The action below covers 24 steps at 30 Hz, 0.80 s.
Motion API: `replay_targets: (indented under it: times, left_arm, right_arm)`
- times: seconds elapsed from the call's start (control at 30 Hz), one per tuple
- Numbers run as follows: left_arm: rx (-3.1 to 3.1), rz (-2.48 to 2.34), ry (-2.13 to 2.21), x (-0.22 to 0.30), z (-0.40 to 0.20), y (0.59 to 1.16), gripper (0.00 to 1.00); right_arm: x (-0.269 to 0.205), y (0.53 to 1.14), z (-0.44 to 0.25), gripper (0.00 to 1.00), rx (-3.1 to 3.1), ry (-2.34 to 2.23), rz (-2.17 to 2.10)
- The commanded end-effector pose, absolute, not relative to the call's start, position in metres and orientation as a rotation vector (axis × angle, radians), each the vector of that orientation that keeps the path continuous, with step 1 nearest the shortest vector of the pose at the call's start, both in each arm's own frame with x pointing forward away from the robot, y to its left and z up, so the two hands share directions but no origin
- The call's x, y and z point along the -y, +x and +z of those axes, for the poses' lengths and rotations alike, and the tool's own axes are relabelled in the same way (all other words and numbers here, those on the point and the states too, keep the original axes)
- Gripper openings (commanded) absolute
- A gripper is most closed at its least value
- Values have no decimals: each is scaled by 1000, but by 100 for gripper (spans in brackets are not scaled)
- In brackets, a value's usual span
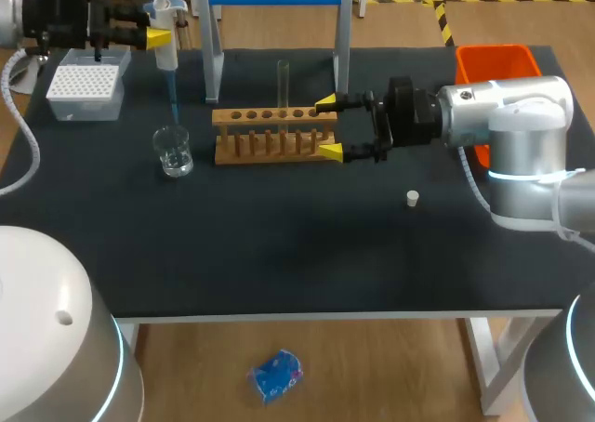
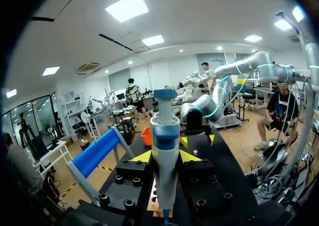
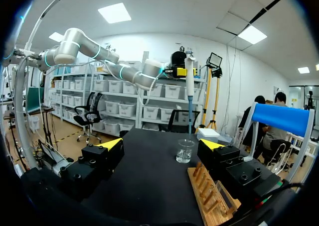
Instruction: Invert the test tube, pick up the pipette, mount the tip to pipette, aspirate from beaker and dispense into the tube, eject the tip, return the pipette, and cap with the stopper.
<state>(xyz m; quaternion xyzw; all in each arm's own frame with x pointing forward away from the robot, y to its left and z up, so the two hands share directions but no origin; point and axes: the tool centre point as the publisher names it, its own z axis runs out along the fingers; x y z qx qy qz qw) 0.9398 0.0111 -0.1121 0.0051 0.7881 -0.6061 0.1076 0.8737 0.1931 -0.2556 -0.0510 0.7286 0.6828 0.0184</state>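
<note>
Held closest in, upright between the closed fingers of the left gripper (image 2: 165, 159): the pipette (image 2: 165, 131), clamped from both sides. Carried a blue tip (image 1: 172, 92) on its lower end, so counted the mounting as done. Hung over the far left part of the desk (image 1: 279, 245), pointing down just above the beaker (image 1: 173, 151) and, as far as could be judged, not yet inside it. Took the step in hand to be aspiration. Called next for a straight descent into the beaker, centred and clear of the glass wall.

Found the tip box (image 1: 85, 85) near the far left corner, beside the pipette. Noted the test tube (image 1: 283, 83) upright in the wooden rack (image 1: 270, 134), mid-desk toward the far edge. Saw the right gripper (image 1: 327, 125) spread open at the rack's right end, holding nothing; could not tell whether it touched the rack. Spotted the stopper (image 1: 413, 197) lying loose toward the right edge, well apart from the rack.
</note>
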Motion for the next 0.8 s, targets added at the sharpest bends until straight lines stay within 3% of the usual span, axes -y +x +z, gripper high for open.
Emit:
replay_targets:
  times: [0.03, 0.8]
  left_arm:
    - [-2347, -1797, 65, -21, -112, 947, 0]
    - [-2344, -1872, 46, -30, -154, 957, 0]
  right_arm:
    - [-192, 873, -255, 100, -2264, -159, 2119]
    - [-192, 873, -255, 100, -2264, -159, 2119]
